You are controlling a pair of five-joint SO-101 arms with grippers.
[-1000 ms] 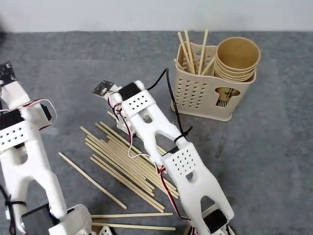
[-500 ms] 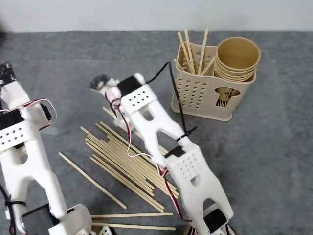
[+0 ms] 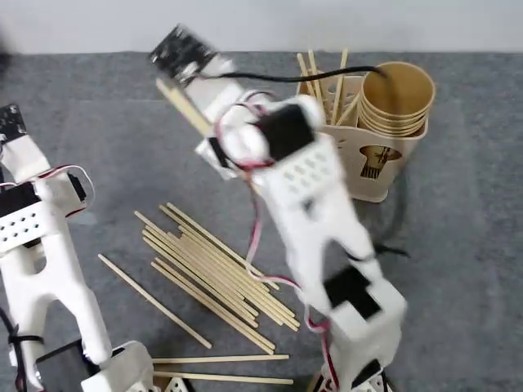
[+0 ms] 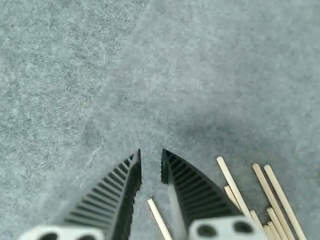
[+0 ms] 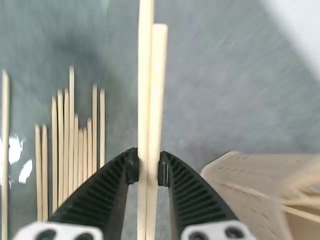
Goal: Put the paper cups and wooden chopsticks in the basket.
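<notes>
My right gripper [image 5: 147, 167] is shut on two wooden chopsticks [image 5: 150, 100], which run straight out past its fingertips. In the high view the right arm [image 3: 310, 196] is raised beside the basket [image 3: 364, 167], with the held chopsticks [image 3: 184, 106] slanting over the mat. The beige slotted basket holds a stack of paper cups [image 3: 398, 98] and several upright chopsticks [image 3: 315, 77]. A pile of chopsticks [image 3: 212, 269] lies on the mat. My left gripper [image 4: 150, 162] hovers low over bare mat with its fingers almost together and nothing between them; a chopstick end [image 4: 159, 220] lies under it.
Grey felt mat [image 3: 458, 245] covers the table. The left arm [image 3: 37, 237] stands at the left edge. One chopstick [image 3: 151, 298] lies apart from the pile, and two more [image 3: 221, 367] lie near the front edge. Open mat lies right of the basket.
The right arm has lifted from the pile with two chopsticks in its gripper and swung up towards the basket. The left arm has stayed still.
</notes>
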